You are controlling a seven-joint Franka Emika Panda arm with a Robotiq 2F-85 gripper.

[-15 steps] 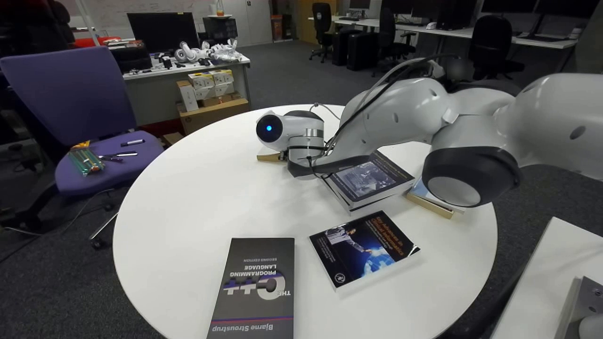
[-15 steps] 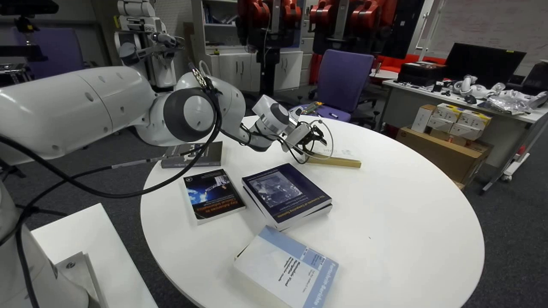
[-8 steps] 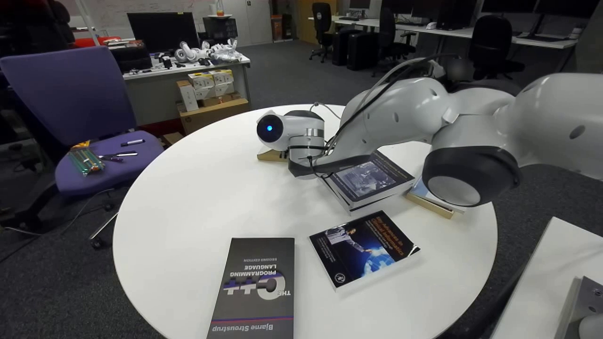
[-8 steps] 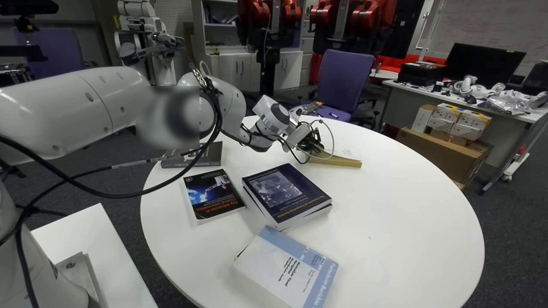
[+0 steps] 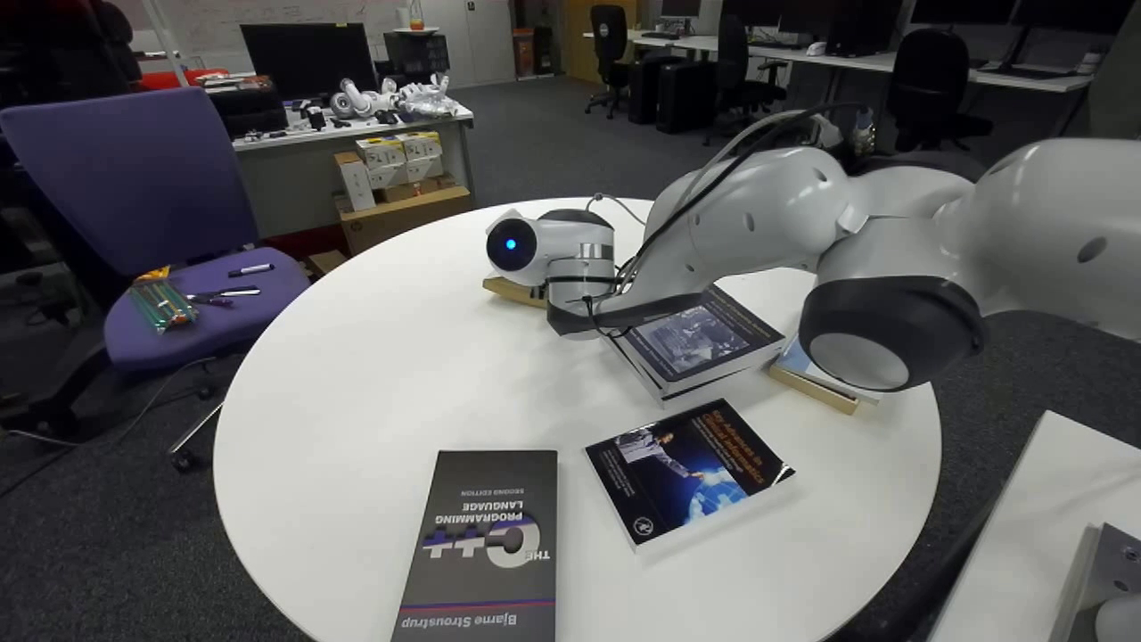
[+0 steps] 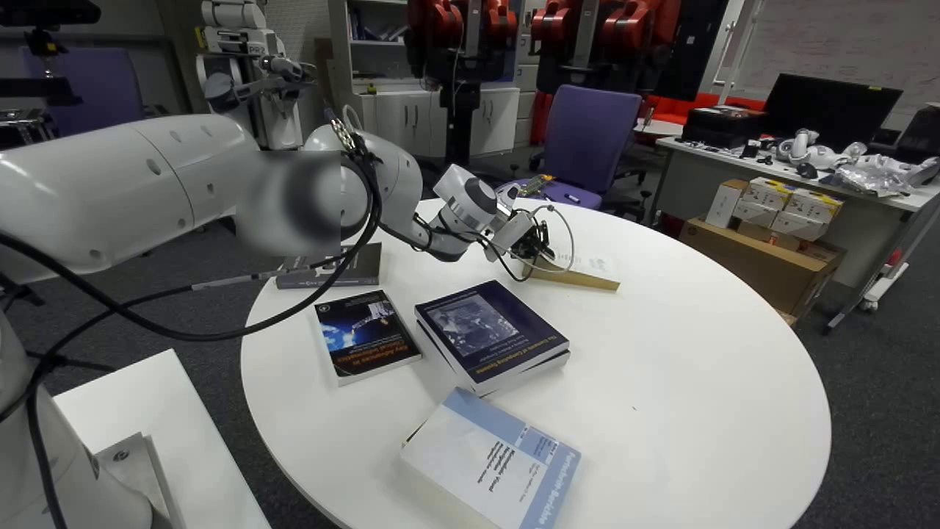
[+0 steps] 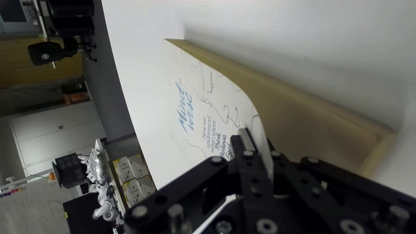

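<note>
While the book cover reads "Mind-wise" — in blue — the claw pinches it.

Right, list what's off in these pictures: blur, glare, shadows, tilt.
In an exterior view, a smeared patch covers much of the elbow; in an exterior view, light glints on the white arm; in the wrist view, the scene lies sideways and a soft shadow runs on the table along the book.

Brightly lit table, dim background, soft shadow beside book, blurred patch on arm
</note>
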